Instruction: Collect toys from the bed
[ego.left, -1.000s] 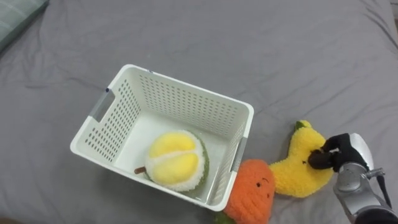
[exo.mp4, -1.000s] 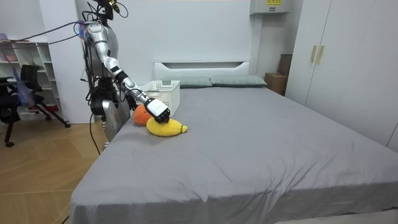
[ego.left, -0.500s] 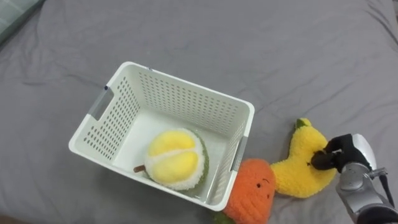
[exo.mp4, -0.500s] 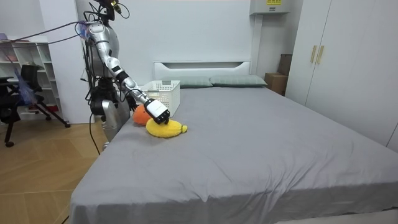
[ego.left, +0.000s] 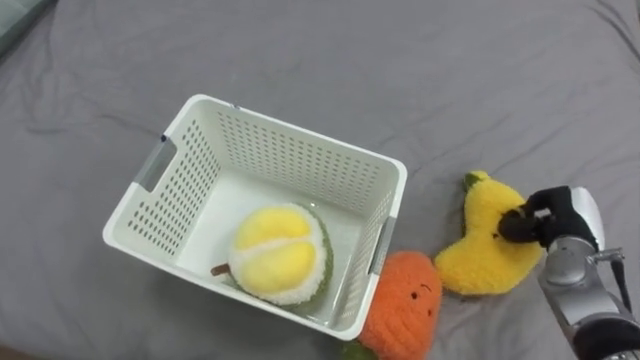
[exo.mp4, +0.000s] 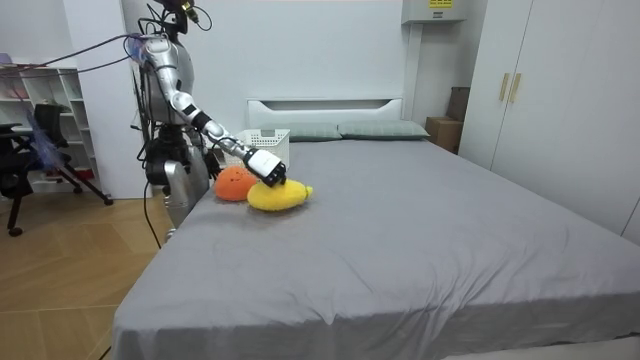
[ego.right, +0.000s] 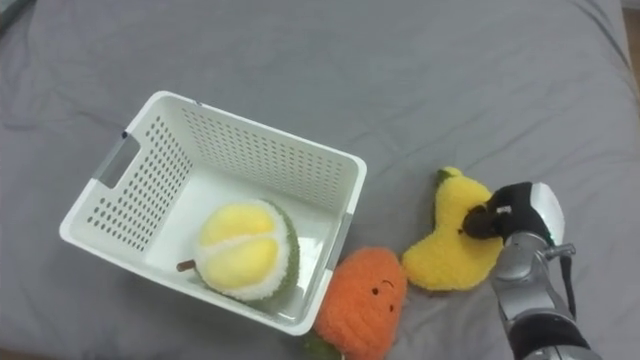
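A yellow plush banana (ego.left: 485, 250) (ego.right: 452, 248) (exo.mp4: 280, 195) is held just above the grey bed, with my right hand (ego.left: 555, 222) (ego.right: 515, 220) (exo.mp4: 268, 167) shut on its right side. To its left an orange plush carrot (ego.left: 403, 308) (ego.right: 362, 298) (exo.mp4: 236, 183) lies against the near right corner of the white slotted basket (ego.left: 170, 170) (ego.right: 130, 160) (exo.mp4: 264, 139). Inside the basket rests a yellow and green plush durian (ego.left: 278, 253) (ego.right: 245, 248).
The grey bed sheet (ego.left: 450, 90) stretches open behind and to the right of the basket. I stand at the bed's side near its head, by the pillows (exo.mp4: 380, 130) and headboard. A shelf and an office chair (exo.mp4: 40, 150) stand on the room view's left.
My right hand has lifted the banana off the sheet and carried it slightly forward. The basket, durian and carrot stay where they were.
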